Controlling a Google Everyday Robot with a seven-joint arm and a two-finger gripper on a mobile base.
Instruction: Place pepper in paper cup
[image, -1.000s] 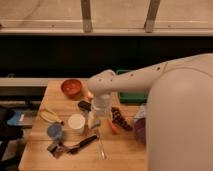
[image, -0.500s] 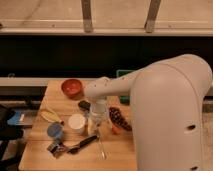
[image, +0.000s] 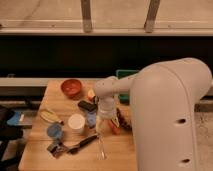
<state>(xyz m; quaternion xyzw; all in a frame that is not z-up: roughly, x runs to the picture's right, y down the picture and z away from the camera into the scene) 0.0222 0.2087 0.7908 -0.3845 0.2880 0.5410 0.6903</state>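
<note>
The pepper, small and red-orange, lies on the wooden table just right of the arm's wrist, beside the dark grape bunch. The white paper cup stands upright left of the gripper. My gripper points down at the table between the paper cup and the pepper. Its jaws stand open with the pepper seen partly between them. The arm's wrist partly hides the gripper and the pepper.
An orange-red bowl sits at the back, with a small orange fruit beside it. A blue cup and a banana lie left. Dark utensils are at the front, a green bin behind. The arm's white body fills the right.
The arm's white body has swung closer and further left, uncovering the floor at the far right edge. The gripper has come down and moved right, towards the pepper.
</note>
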